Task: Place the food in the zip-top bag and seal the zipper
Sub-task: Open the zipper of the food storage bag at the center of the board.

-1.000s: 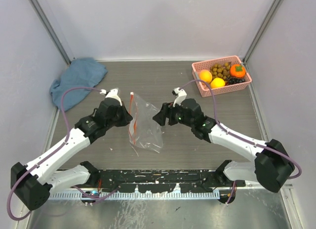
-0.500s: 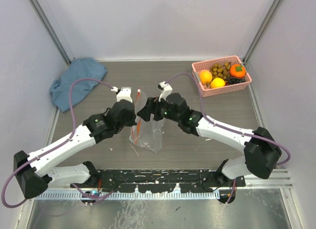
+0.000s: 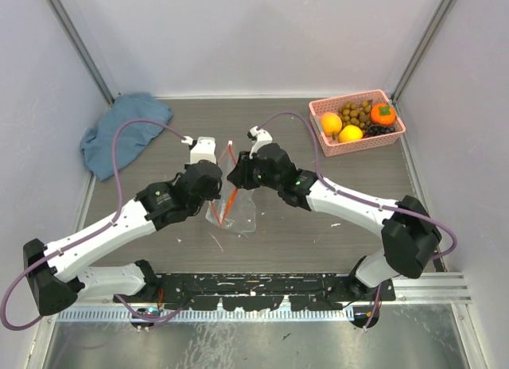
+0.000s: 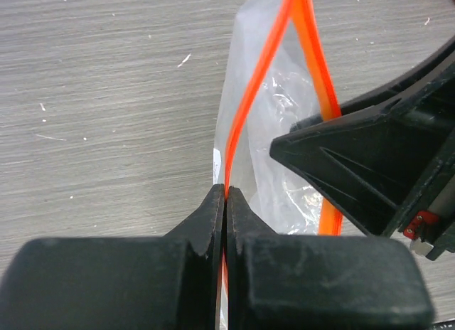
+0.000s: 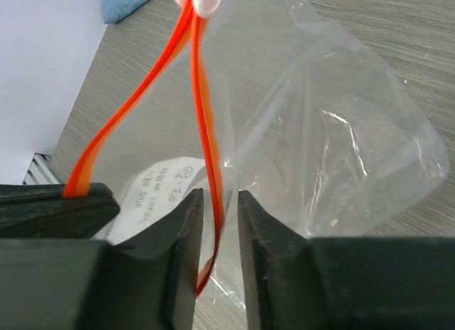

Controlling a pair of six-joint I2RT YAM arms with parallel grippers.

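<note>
The clear zip-top bag (image 3: 241, 212) hangs between my two grippers, mouth upwards. My left gripper (image 3: 215, 196) is shut on one lip of the orange-red zipper (image 4: 245, 109), seen pinched at its fingertips (image 4: 225, 195). My right gripper (image 3: 236, 178) stands open by a narrow gap, the other zipper lip (image 5: 206, 124) running between its fingers without being clamped. The two lips are spread apart above the crinkled bag (image 5: 341, 131). The food lies in the pink basket (image 3: 318, 108): a peach-orange fruit (image 3: 331, 123), a yellow one (image 3: 351, 134), a green-topped orange one (image 3: 382, 114) and grapes (image 3: 355, 113).
A blue cloth (image 3: 119, 130) lies crumpled at the back left by the wall. The pink basket sits in the back right corner. White walls close in both sides and the back. The arms' bases and a black rail run along the near edge.
Both grippers have drawn together near the table's middle, lifting the bag's mouth. The right gripper moved left onto the free zipper lip and its jaws narrowed around it.
</note>
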